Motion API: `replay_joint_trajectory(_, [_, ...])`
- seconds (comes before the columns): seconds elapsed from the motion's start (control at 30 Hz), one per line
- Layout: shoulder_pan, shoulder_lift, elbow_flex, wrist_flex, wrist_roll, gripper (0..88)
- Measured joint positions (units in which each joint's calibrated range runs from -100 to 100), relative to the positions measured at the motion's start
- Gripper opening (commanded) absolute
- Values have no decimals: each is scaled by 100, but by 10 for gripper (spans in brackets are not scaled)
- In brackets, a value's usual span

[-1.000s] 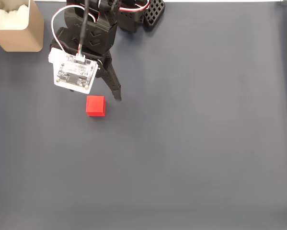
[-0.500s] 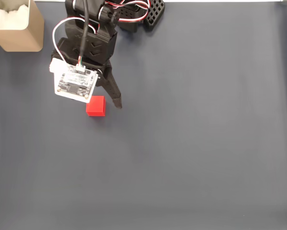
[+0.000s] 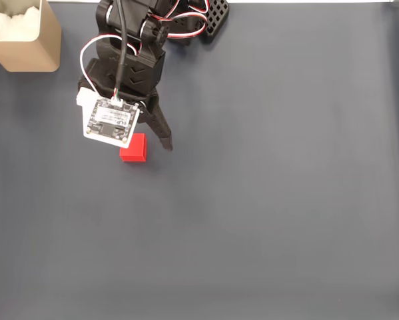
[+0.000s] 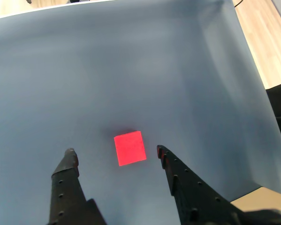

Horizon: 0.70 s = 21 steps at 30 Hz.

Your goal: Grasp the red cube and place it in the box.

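Two black fingers of our gripper (image 4: 116,152) stand wide apart, holding nothing. Between their tips, untouched, lies the small smooth red cube (image 4: 130,148) on grey matting (image 4: 145,70). Farther off, at ten o'clock in the fixed view, sits the beige padded box (image 3: 27,41).

Black plastic arm with a white circuit board at the wrist

In the fixed view's upper left, the arm (image 3: 129,47) is matte black with chevron marks moulded into its housing; red, white and black cables loop over it, and a white camera board (image 3: 112,123) carries a white connector. In the wrist view's lower part, the gripper (image 4: 116,152) has two tapering black fingers (image 4: 189,187) dotted with small holes.
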<state>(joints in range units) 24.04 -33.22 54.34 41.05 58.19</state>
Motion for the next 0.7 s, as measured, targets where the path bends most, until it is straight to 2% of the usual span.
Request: replay_joint_trajectory(0.7, [0, 504, 199, -756, 20, 394])
